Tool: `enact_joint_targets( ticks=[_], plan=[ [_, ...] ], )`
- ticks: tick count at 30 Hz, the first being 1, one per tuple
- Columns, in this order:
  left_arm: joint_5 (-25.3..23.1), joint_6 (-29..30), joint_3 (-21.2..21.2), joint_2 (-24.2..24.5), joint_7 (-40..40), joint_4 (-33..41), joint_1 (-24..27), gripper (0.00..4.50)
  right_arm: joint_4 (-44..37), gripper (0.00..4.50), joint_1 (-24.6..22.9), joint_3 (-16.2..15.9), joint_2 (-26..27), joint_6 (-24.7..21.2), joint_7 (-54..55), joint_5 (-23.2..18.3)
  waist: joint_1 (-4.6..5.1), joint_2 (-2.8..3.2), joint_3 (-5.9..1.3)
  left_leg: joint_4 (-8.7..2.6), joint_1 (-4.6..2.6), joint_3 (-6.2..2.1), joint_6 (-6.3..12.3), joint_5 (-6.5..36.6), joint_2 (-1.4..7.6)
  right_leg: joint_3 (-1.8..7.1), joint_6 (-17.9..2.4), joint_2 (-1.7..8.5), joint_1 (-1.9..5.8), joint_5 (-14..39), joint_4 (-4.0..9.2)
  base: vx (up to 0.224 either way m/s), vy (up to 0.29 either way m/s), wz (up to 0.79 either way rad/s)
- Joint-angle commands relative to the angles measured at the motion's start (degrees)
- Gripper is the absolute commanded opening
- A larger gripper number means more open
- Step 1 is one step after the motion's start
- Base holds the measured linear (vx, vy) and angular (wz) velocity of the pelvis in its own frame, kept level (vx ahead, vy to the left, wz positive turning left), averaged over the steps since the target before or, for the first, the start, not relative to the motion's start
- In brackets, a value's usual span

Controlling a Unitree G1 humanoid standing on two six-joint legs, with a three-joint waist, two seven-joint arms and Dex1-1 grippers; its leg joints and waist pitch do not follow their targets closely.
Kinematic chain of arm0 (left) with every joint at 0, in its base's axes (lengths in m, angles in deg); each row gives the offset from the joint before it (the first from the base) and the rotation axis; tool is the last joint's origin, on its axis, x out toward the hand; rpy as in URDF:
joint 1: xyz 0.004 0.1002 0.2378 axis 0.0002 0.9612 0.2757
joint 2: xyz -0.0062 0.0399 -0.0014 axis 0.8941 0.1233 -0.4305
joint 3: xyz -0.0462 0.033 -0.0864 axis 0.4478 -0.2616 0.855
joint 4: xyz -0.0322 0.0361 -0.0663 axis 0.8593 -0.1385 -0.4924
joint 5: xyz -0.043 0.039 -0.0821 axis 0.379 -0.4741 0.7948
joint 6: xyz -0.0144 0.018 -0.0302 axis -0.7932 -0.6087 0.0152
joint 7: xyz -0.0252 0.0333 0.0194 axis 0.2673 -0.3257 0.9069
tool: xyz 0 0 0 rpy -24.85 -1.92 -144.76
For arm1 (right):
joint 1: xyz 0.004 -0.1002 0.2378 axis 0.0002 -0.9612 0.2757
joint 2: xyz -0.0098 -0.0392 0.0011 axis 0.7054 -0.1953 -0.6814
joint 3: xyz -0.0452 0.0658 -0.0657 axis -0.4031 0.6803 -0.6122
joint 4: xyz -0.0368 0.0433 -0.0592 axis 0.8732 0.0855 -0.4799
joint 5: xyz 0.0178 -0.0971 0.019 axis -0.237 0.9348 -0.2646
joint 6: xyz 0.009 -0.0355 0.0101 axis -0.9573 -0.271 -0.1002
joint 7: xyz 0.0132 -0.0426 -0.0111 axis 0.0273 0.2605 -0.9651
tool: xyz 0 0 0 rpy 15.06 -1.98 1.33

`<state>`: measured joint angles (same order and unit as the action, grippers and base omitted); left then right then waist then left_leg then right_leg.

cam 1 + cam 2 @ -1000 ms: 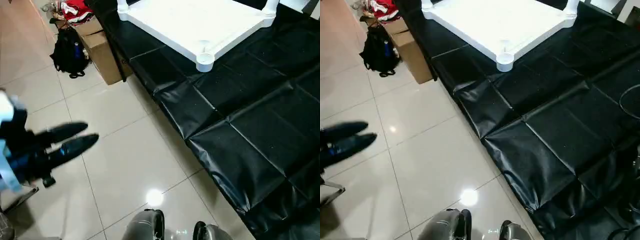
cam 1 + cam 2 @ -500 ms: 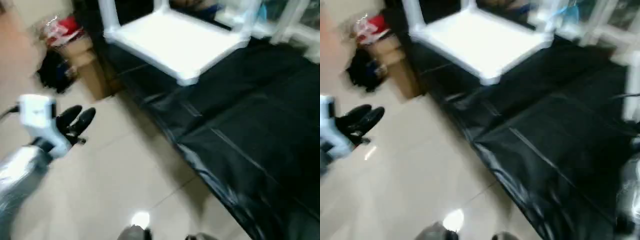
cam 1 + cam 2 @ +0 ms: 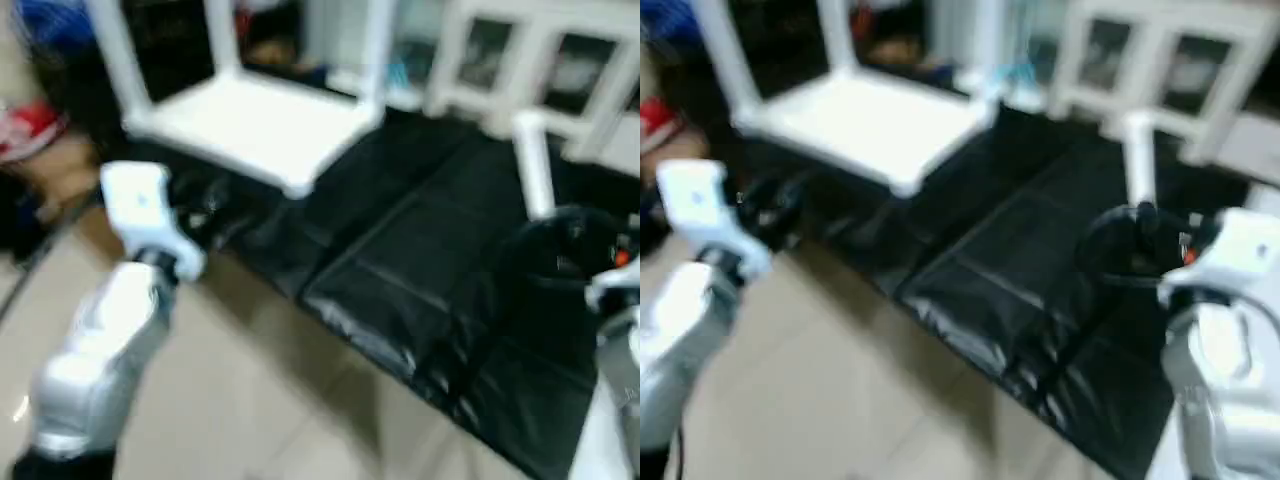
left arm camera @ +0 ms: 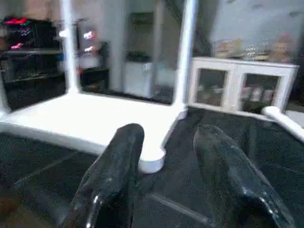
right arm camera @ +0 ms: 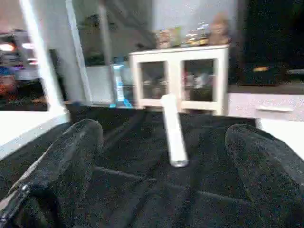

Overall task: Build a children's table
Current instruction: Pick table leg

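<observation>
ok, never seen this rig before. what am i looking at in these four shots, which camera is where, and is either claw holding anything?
It is a humanoid robot with two silver arms, each ending in a two-finger black gripper. Two pictures come from a stereo camera on its head, looking down over the arms; the other two come from cameras on the wrists, looking along each gripper's fingers.

On the black mat stands an upside-down white tabletop with three legs already sticking up, for example this fitted leg. Its near corner socket is empty. One loose leg lies on the mat. Behind is a white glass-door cabinet.

The left gripper and right gripper are both open and hold nothing.
</observation>
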<state>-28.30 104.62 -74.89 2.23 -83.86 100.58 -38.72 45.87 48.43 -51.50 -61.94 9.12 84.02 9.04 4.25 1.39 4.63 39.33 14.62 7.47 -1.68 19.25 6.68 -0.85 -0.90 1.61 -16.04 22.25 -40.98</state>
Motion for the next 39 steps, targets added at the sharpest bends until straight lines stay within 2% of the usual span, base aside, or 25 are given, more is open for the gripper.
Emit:
enact_joint_targets(
  ticks=[1,2,3,4,5,6,8,11,12,13,14,16,19,21,22,23,25,28,29,30,31,32,34,36,39],
  plan=[
    [-1.47,-0.25,-0.88,-0.65,0.90,-0.26,0.15,2.05,-0.76,4.48,1.12,0.15,-0.89,-1.87,1.06,-1.66,2.52,0.30,-3.39,-13.93,-3.10,-10.90,-0.49,35.21,10.35,-2.29,2.79,2.62,-4.10,-2.67,-2.08,0.091,0.041,-0.69],
    [-1.55,-0.36,-0.82,-0.72,1.00,-0.25,0.29,2.05,-0.77,4.48,1.21,0.18,-0.86,-2.01,1.15,-1.79,3.38,1.24,-3.34,-13.22,-3.95,-10.40,3.87,32.24,8.99,-2.45,2.67,2.96,-5.00,-5.35,-1.12,0.091,0.041,-0.69],
    [-1.95,-0.83,-0.65,-0.71,1.14,-0.28,0.68,2.05,-0.83,4.48,1.32,0.03,-0.67,-2.35,1.29,-1.77,4.85,-0.48,-4.01,-11.87,-4.78,-9.75,11.22,23.14,6.90,-1.45,2.18,4.43,-5.32,-8.36,1.88,0.117,-0.006,-0.33],
    [-2.16,-1.07,-0.57,-0.65,1.07,-0.33,0.85,2.05,-0.75,4.48,1.21,-0.10,-0.35,-2.41,1.37,-1.47,4.16,-3.03,-4.51,-8.44,0.85,-4.98,11.74,16.56,0.65,1.75,3.11,5.92,1.57,-4.75,8.39,0.133,-0.072,-0.18],
    [-2.50,-1.18,-0.54,-0.81,0.94,-0.44,0.77,2.05,-0.91,4.48,1.34,0.23,0.17,-3.05,1.29,-1.09,2.67,-4.12,-4.88,-4.28,4.41,-2.70,11.31,12.48,-2.45,4.77,3.55,7.68,5.54,7.29,11.20,0.133,-0.072,-0.18],
    [-2.50,-1.18,-0.54,-0.81,0.94,-0.44,0.77,2.05,-0.91,4.48,1.34,0.23,0.17,-3.05,1.29,-1.09,2.09,-4.77,-6.30,4.81,9.30,-2.75,9.67,3.27,-2.64,9.08,1.84,12.82,9.93,18.86,13.13,0.165,-0.070,-0.11],
    [-2.97,-1.24,-0.43,-1.11,0.81,-0.54,0.81,2.05,-1.39,4.48,1.81,0.66,1.00,-4.38,1.07,-0.40,2.31,-4.93,-5.42,5.90,11.81,-2.90,5.09,-5.95,-1.80,6.10,-2.37,9.99,7.83,13.18,12.82,0.182,-0.020,-0.08],
    [-3.23,-1.38,-0.33,-1.34,0.85,-0.56,1.21,2.05,-1.63,4.48,2.50,0.53,1.12,-5.24,0.41,0.34,2.07,-1.24,-3.71,-3.75,8.91,-2.21,5.43,-11.26,1.62,-1.85,-10.41,5.51,4.54,20.99,15.28,0.189,0.033,-0.07],
    [-3.27,-1.42,-0.45,-1.28,0.70,-0.54,1.26,2.05,-1.52,4.48,2.59,0.78,1.24,-5.21,0.47,0.16,3.66,1.42,-3.16,-7.98,6.11,-5.64,4.31,2.07,3.93,-4.52,-6.00,0.50,3.47,18.51,11.48,0.239,0.115,-0.02],
    [-3.27,-1.42,-0.45,-1.28,0.70,-0.54,1.26,2.05,-1.52,4.48,2.59,0.78,1.24,-5.21,0.47,0.16,5.43,2.03,-2.93,-9.85,4.39,-9.16,4.71,15.72,6.10,-4.90,-3.46,-1.00,1.51,15.64,6.05,0.253,0.102,-0.01],
    [-3.65,-1.47,-0.53,-1.52,0.52,-0.53,1.27,2.05,-1.58,4.48,2.62,1.01,1.19,-5.57,0.67,-0.16,5.26,1.74,-4.95,-11.72,0.53,-12.77,6.88,33.56,9.62,-2.65,0.87,0.20,-0.95,8.40,0.24,0.253,0.102,-0.01],
    [-4.43,-1.59,-0.61,-1.89,0.21,-0.54,1.31,2.05,-1.69,4.48,2.51,1.21,0.93,-6.08,1.10,-0.90,5.83,1.66,-5.85,-9.81,-1.87,-13.22,16.23,24.75,8.54,-1.71,6.22,1.25,-4.65,-0.21,-1.59,0.226,0.031,-0.04],
    [-4.81,-1.75,-0.53,-2.17,0.00,-0.78,1.32,2.05,-1.47,4.48,2.49,1.11,0.58,-6.21,1.11,-1.46,5.32,-0.75,-4.18,-11.53,2.00,-8.23,19.30,16.83,7.02,-1.01,5.42,2.26,-5.51,-9.05,-0.90,0.177,-0.008,-0.05],
    [-4.95,-1.80,-0.52,-2.28,-0.11,-0.82,1.34,2.05,-1.37,4.48,2.47,1.14,0.56,-6.27,0.92,-1.46,3.68,-3.92,-3.89,-10.13,4.51,-3.19,11.75,24.35,2.55,1.87,3.96,5.05,-2.49,-1.52,8.82,0.155,-0.074,-0.02],
    [-5.07,-1.80,-0.52,-2.34,-0.18,-0.82,1.35,2.05,-1.14,4.48,2.46,1.12,0.43,-6.30,0.68,-1.22,1.83,-5.41,-5.32,2.60,6.49,-0.25,10.19,11.11,-2.65,8.92,4.63,10.79,1.63,27.15,14.75,0.116,-0.063,0.00],
    [-5.11,-1.85,-0.47,-2.36,-0.24,-0.85,1.37,2.05,-0.63,4.48,2.69,1.23,0.45,-6.24,0.48,-1.17,1.75,-5.43,-5.42,5.52,10.52,-2.21,7.54,1.30,-1.85,9.10,3.16,11.37,4.79,32.73,13.39,0.227,-0.100,-0.11],
    [-5.26,-1.94,-0.30,-2.35,-0.24,-0.83,1.55,2.05,0.18,4.48,3.33,1.53,0.82,-6.86,-0.54,-0.18,0.92,-5.62,-4.72,4.67,10.89,-2.26,5.68,-2.82,-1.63,7.61,-0.47,9.42,4.29,27.59,13.23,0.204,-0.059,-0.10],
    [-4.55,-1.43,0.48,-2.76,-0.09,-0.19,2.70,2.05,2.26,4.48,4.59,1.27,0.31,-7.60,-1.84,0.84,-0.50,-3.02,-4.26,-2.62,10.73,-1.91,6.13,-12.53,1.10,2.32,-10.27,5.76,3.92,17.87,13.70,0.232,0.030,-0.02],
    [-4.31,-0.87,0.60,-2.55,-0.44,0.23,3.26,2.05,3.42,4.48,5.28,1.09,-0.18,-7.89,-2.12,1.28,-0.85,0.05,-4.84,-6.24,7.74,-2.48,6.04,-16.29,3.13,-1.16,-8.56,3.26,2.49,7.36,11.88,0.211,0.087,-0.01],
    [-4.35,-0.85,0.57,-2.47,-0.61,0.29,3.33,2.05,3.54,4.48,5.35,1.08,-0.22,-7.92,-2.10,1.28,0.98,1.46,-5.14,-8.06,4.23,-7.68,12.22,-13.65,8.64,-2.46,-5.11,0.93,-1.74,-2.95,4.62,0.234,0.116,-0.01],
    [-4.26,-0.40,-0.09,-1.17,-3.36,1.47,4.17,2.05,5.18,4.48,6.44,1.30,-0.32,-8.21,-1.63,0.80,1.23,0.89,-6.45,-7.25,1.42,-9.83,16.27,-20.00,10.86,-1.56,-2.82,1.76,-4.25,-5.81,2.32,0.197,0.075,-0.07],
    [-4.03,-0.17,-0.43,-0.60,-4.56,2.01,4.48,2.05,5.83,4.48,6.93,1.54,-0.22,-8.27,-1.38,0.48,0.50,0.35,-8.06,-3.01,-1.01,-11.85,19.90,-68.03,10.66,1.68,4.96,5.05,-7.07,-18.59,2.50,0.197,0.075,-0.07],
    [-3.93,0.05,-1.05,0.18,-5.83,2.61,4.77,2.05,6.47,4.48,7.44,1.75,-0.09,-8.44,-1.11,0.20,0.56,-0.72,-7.89,-2.89,-0.40,-11.48,17.28,-82.05,8.05,2.81,8.88,5.76,-7.21,-23.09,4.17,0.006,0.093,-0.18],
    [-4.08,0.09,-1.64,1.08,-7.05,3.17,5.14,2.05,6.93,4.48,7.79,1.62,-0.01,-8.33,-1.06,0.24,-2.16,-3.97,-6.64,-4.10,7.16,-4.86,10.34,-40.77,0.08,2.38,4.89,6.09,-3.21,-29.96,8.51,-0.051,0.084,-0.11],
    [-3.05,0.70,-2.43,2.71,-9.88,4.47,6.34,2.05,9.08,4.48,8.92,0.57,-0.30,-8.38,-1.55,1.03,-2.83,-3.48,-6.21,-6.69,7.99,-3.16,4.11,-9.64,1.97,1.42,-2.56,6.13,-1.35,-23.24,8.33,0.000,0.000,0.00]
  ],
)
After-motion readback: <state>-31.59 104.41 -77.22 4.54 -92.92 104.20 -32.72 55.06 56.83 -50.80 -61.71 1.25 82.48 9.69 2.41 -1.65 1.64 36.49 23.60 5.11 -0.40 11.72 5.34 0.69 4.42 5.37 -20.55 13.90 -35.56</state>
